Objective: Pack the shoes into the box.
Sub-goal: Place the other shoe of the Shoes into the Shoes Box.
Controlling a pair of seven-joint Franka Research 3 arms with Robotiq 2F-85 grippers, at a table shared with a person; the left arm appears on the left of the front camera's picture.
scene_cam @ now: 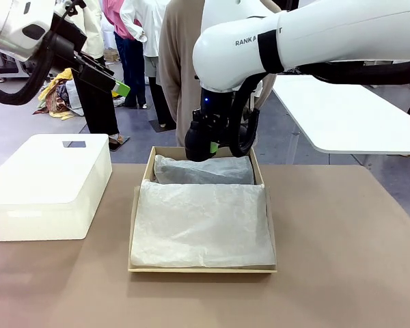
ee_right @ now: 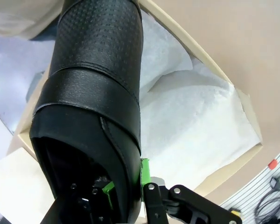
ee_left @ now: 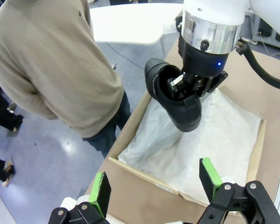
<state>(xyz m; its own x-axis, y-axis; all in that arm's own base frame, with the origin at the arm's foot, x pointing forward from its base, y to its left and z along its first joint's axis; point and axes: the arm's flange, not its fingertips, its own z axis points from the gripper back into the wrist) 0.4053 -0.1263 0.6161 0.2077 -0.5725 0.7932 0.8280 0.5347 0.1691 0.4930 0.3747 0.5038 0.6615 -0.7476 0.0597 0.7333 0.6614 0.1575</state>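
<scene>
My right gripper [scene_cam: 210, 142] hangs over the far end of the tan box [scene_cam: 201, 270] and is shut on one black shoe [scene_cam: 195, 149]. In the left wrist view the shoe [ee_left: 175, 100] is held roughly level by that gripper [ee_left: 183, 85], which pinches the wall of its opening, just above the white tissue paper [ee_left: 205, 140]. The right wrist view looks past the shoe [ee_right: 98, 93] in my right gripper [ee_right: 126, 181] to the box [ee_right: 200, 52] below. My left gripper [scene_cam: 119, 87] is raised at the far left, open and empty, with its green pads [ee_left: 210, 172] wide apart.
A white plastic bin [scene_cam: 48, 184] stands on the table left of the box. A person in a tan sweater [ee_left: 51, 60] stands close behind the box's far edge. A white table [scene_cam: 355, 109] sits at the back right. Bare brown tabletop [scene_cam: 342, 246] lies right of the box.
</scene>
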